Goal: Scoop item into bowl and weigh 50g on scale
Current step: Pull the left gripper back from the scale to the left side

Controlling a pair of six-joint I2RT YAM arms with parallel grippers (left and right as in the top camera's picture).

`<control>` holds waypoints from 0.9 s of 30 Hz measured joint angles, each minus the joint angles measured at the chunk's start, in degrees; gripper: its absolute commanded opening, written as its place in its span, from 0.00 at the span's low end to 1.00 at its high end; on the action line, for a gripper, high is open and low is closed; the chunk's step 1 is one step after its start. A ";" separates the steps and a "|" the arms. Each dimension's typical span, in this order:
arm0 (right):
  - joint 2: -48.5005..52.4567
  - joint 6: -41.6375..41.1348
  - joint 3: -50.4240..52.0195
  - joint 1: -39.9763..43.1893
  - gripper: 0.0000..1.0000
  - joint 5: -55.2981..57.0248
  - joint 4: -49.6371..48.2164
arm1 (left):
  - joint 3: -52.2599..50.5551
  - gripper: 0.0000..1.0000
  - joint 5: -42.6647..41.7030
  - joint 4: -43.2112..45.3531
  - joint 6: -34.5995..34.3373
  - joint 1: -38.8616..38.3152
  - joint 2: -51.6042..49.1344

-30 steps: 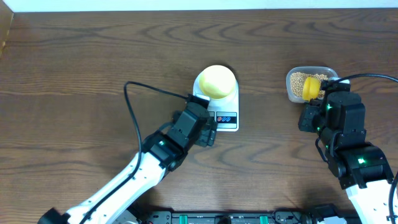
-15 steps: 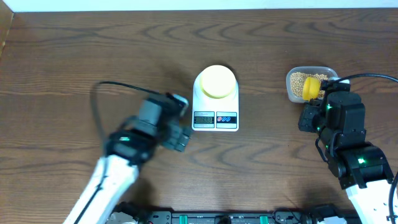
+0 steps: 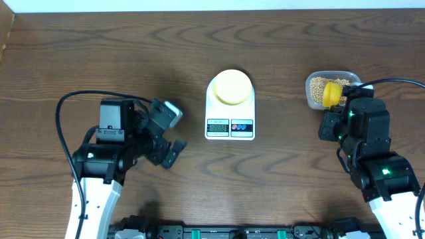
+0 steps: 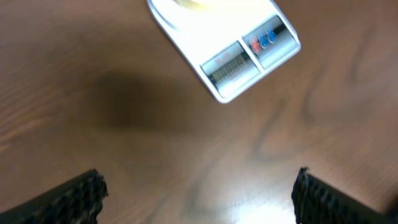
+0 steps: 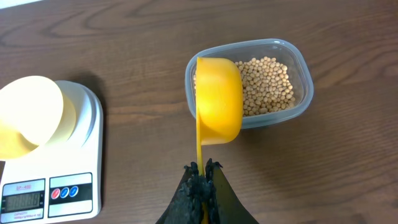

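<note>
My left gripper (image 3: 170, 135) hung empty, jaws wide apart, left of the scale (image 3: 230, 127) at mid-desk (image 3: 99, 53), bowl (image 3: 231, 87) on it. My right gripper (image 5: 202, 185) clamped the scoop (image 5: 217, 102) by its handle over the tub (image 5: 300, 62) of beans (image 5: 268, 81) near the desk's right edge.

A dark wooden table (image 3: 99, 53) with visible grain and slight sheen is shown. The scale (image 3: 229, 114) is formed of smooth, glossy white plastic, the bowl (image 3: 230, 87) and scoop (image 5: 217, 102) of opaque yellow plastic, the tub (image 5: 249, 45) of clear plastic. The beans (image 5: 267, 81) are seen as smooth and matt; the pads (image 4: 78, 199) of the left gripper (image 4: 199, 190) as black, matt, rough.
</note>
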State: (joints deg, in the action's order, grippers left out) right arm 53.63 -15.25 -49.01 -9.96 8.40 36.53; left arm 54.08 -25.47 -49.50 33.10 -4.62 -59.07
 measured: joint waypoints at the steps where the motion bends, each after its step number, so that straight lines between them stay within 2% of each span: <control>1: 0.00 0.00 0.00 0.00 0.01 -0.02 -0.02 | 0.94 0.98 -0.15 -3.21 2.86 0.02 -0.09; 8: 0.00 0.00 0.00 0.00 0.01 -0.57 0.00 | 12.15 0.98 -0.35 -11.98 13.46 1.20 -0.22; 13: 0.00 0.00 0.00 0.00 0.01 -1.01 0.00 | 15.08 0.98 -3.10 -14.97 18.80 1.42 -2.29; 20: 0.00 0.00 0.00 0.00 0.01 -1.16 0.02 | 15.06 0.98 -3.76 -15.43 19.91 1.42 -8.26; 27: 0.00 0.00 0.00 0.00 0.01 -1.16 0.02 | 15.06 0.98 -3.74 -15.47 19.93 1.42 -8.31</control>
State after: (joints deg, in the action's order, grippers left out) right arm 53.63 -15.25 -49.01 -9.96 7.25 36.56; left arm 69.14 -29.21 -64.97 53.04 -3.20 -67.37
